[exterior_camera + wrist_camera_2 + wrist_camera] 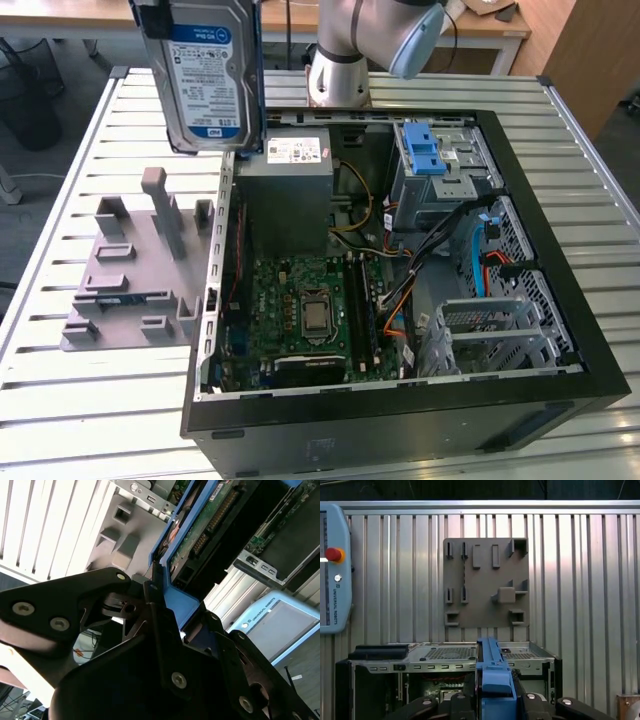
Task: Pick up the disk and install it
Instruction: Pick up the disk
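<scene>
Pincer point(495, 696) is gripping the disk point(205, 80) by its blue end bracket point(494, 666), holding it upright above the computer case point(400, 418) edge. Likely risk: bracket slipping or flexing, dropping the disk onto the motherboard point(300, 300).

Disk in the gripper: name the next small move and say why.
Probably carry the disk toward the exterior view's right, staying high. The gripper holds it upright by its blue end, about over the open case's edge; the drive cage with the blue latch sits further right.
</scene>
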`<action>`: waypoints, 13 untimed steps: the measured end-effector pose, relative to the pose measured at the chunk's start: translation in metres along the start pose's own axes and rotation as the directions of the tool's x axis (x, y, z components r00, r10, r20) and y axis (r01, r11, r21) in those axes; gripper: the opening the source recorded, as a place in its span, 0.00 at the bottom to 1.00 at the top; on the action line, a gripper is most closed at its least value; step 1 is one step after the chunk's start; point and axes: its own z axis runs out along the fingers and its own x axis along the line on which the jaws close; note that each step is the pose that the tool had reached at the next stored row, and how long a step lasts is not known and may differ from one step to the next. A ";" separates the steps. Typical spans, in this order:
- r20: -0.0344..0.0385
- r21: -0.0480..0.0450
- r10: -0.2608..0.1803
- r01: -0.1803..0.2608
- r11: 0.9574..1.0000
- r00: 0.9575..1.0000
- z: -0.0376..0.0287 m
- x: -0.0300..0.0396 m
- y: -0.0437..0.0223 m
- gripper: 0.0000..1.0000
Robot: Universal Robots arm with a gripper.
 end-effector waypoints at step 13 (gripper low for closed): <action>0.000 -0.001 0.000 0.000 1.000 1.000 -0.0003 0.0017 -0.0114 0.36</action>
